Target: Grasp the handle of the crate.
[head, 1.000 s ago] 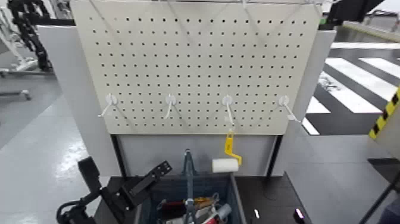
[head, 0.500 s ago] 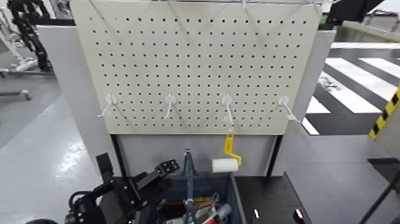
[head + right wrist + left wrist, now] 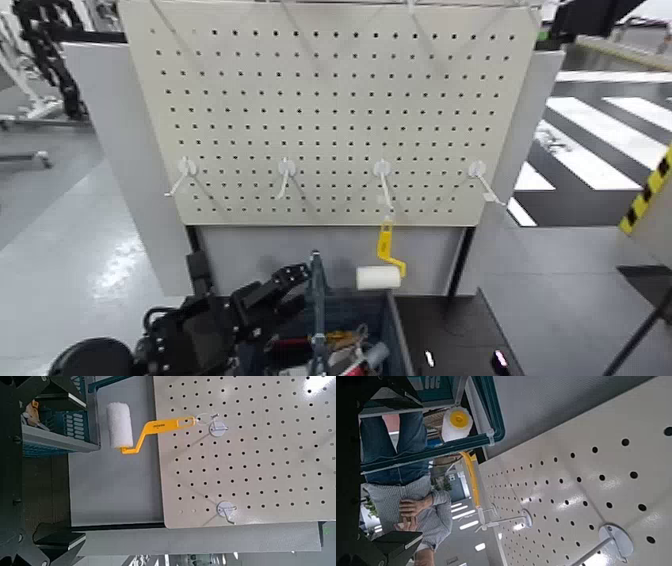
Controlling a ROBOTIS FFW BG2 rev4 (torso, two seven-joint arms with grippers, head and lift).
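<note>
Handle [image 3: 317,300]: thin dark teal-grey bail bar, standing upright over the middle of the crate, seen edge-on as a narrow strip; raised, so judged free to be pinched from the side.
Crate [image 3: 392,325]: dark blue-grey plastic bin with thick rim, below the pegboard, holding assorted tools.
Left claw [image 3: 285,280]: black, just left of the handle, not touching; finger spread cannot be told; holds nothing visible.
Yellow-handled white paint roller [image 3: 380,272]: hanging from a pegboard hook, right of the handle.
Right claw: not seen.
</note>
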